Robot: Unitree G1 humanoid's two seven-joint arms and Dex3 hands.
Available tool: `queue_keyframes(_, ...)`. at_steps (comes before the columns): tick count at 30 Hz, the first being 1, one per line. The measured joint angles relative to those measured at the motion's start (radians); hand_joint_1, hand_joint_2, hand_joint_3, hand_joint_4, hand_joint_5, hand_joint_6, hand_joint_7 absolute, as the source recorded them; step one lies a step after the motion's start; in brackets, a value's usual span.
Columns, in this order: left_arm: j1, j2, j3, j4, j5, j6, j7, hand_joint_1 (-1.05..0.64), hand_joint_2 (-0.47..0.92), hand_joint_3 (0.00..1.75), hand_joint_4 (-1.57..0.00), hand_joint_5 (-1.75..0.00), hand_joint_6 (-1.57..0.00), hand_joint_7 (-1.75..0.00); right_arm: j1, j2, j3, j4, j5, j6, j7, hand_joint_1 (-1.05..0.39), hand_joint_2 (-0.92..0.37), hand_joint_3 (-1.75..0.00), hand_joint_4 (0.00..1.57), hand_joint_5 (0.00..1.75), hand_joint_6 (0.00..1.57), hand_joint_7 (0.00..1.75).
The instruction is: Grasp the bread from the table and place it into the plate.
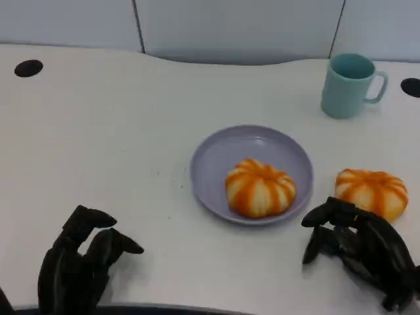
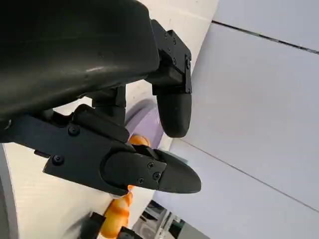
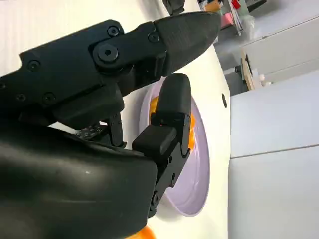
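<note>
bread (image 1: 372,190) is what you are after: one orange-striped, pumpkin-shaped bun lies on the table near its right edge, just beside the lilac plate (image 1: 216,164) and apart from its rim, while a second bun (image 1: 260,188) of the same kind already sits inside the plate, toward its right side. your right hand (image 1: 357,249) is at the near edge of the table with its fingertips touching or almost touching the near side of the loose bread; its fingers are spread and curved and hold nothing. your left hand (image 1: 79,262) is raised above the table by the near left edge, fingers partly curled and apart, also with nothing in it, well apart from the plate. a teal mug (image 1: 350,85) stands toward the far right edge, clear of your path. judge the bread as light and soft, so it will likely dent if you squeeze hard, and its glazed top may be a little slick. take it across its widest part, fingers low on opposite sides of the rounded flank, with gentle pressure, and set it in the bare left part of the plate so it does not ride up on the other bun
</note>
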Motion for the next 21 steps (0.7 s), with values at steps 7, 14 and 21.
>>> queue_keyframes(7, -0.029, 0.011, -0.001, 0.056, 0.04, -0.065, 0.0, -0.75, 0.92, 0.15, -0.51, -1.75, -0.34, -1.71, -0.003, 0.0, -0.003, 0.003, 0.001, 0.007, 0.002, -0.52, -0.92, -0.12, 0.69, 1.52, 0.76, 0.98)
queue_keyframes(14, -0.03, 0.011, 0.001, 0.06, 0.042, -0.065, 0.0, -0.74, 0.92, 0.15, -0.51, -1.75, -0.33, -1.74, -0.006, 0.0, -0.005, 0.01, 0.001, 0.003, 0.004, -0.52, -0.92, -0.14, 0.65, 1.56, 0.73, 1.0)
queue_keyframes(21, -0.039, 0.011, 0.013, 0.08, 0.034, -0.065, -0.004, -0.75, 0.92, 0.15, -0.52, -1.75, -0.34, -1.74, -0.009, 0.0, -0.003, 0.007, 0.0, 0.014, 0.0, -0.55, -0.92, -0.1, 0.64, 1.55, 0.74, 1.01)
